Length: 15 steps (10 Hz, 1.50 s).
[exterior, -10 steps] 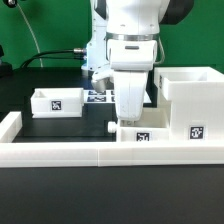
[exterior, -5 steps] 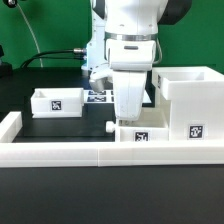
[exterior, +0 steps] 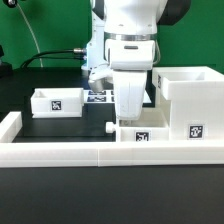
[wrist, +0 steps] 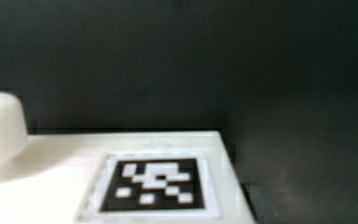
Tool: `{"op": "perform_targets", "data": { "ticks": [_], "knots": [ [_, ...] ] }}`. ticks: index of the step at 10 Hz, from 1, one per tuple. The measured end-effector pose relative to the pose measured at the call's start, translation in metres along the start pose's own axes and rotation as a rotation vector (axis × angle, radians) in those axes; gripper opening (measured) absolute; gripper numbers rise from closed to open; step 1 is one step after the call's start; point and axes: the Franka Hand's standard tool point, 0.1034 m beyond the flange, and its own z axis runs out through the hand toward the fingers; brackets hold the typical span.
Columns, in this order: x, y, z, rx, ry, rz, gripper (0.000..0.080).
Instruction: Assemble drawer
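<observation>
The drawer's large white housing (exterior: 186,98) stands at the exterior view's right, with a tag on its front. One small white tray (exterior: 57,101) with a tag sits at the left on the black table. A second tagged tray (exterior: 142,134) with a white knob (exterior: 110,127) lies against the front rail, beside the housing. My gripper (exterior: 131,120) hangs straight down into this tray's left end, and its fingertips are hidden. The wrist view shows a tag (wrist: 155,184) on a white surface (wrist: 69,150) from very close. No finger shows clearly there.
A long low white border rail (exterior: 80,152) runs along the front and turns up at the left (exterior: 10,125). The marker board (exterior: 98,97) lies behind my arm. Cables and a green backdrop are at the back left.
</observation>
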Motion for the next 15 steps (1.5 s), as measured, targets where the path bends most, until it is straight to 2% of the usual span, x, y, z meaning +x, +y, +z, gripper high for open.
{"op": "perform_targets", "data": {
  "ticks": [1, 2, 3, 9, 13, 15],
  "knots": [
    [-0.0037, -0.0006, 0.0016, -0.028, 0.007, 0.003, 0.0042],
    [-0.0041, -0.001, 0.002, -0.031, 0.008, 0.01, 0.0042],
    [-0.0034, 0.0001, 0.0024, -0.047, 0.011, 0.01, 0.0042],
    [0.0058, -0.0004, 0.0018, -0.045, 0.011, 0.044, 0.0042],
    [0.0049, -0.0004, 0.0019, -0.045, 0.011, 0.046, 0.0042],
    [0.0026, -0.0038, 0.0009, -0.022, -0.002, 0.03, 0.0042]
  ]
}}
